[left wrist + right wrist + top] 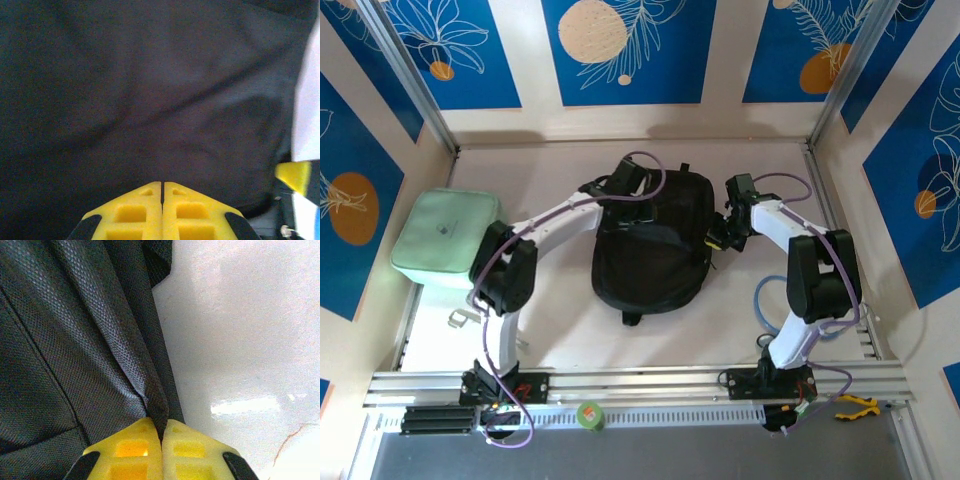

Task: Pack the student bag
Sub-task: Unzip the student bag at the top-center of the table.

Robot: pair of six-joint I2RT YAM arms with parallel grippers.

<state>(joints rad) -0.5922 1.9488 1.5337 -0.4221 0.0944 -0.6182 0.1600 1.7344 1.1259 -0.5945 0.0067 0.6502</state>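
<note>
**Top external view.** The student bag (650, 250) lies flat at the middle of the tabletop (560, 330), between the two arms. The left end effector (632, 188) is at the bag's far-left corner and the right end effector (718, 238) at its right edge. A mint-green bag (442, 238) lies well apart to the left, outside the student bag.

**Left wrist view.** The left end effector (161, 186) has its fingers together, tips against black fabric. Whether a fold is caught between them cannot be told.

**Right wrist view.** The right end effector (162, 424) is clamped on a thin fold of the bag's edge, with bare tabletop beside it.

**Assessment.** The step in hand is probably taking hold of the bag to open it. Confirm the left side has fabric before any lift. Raise both sides evenly and pull gently, because the thin fold could slip from the right pinch.
</note>
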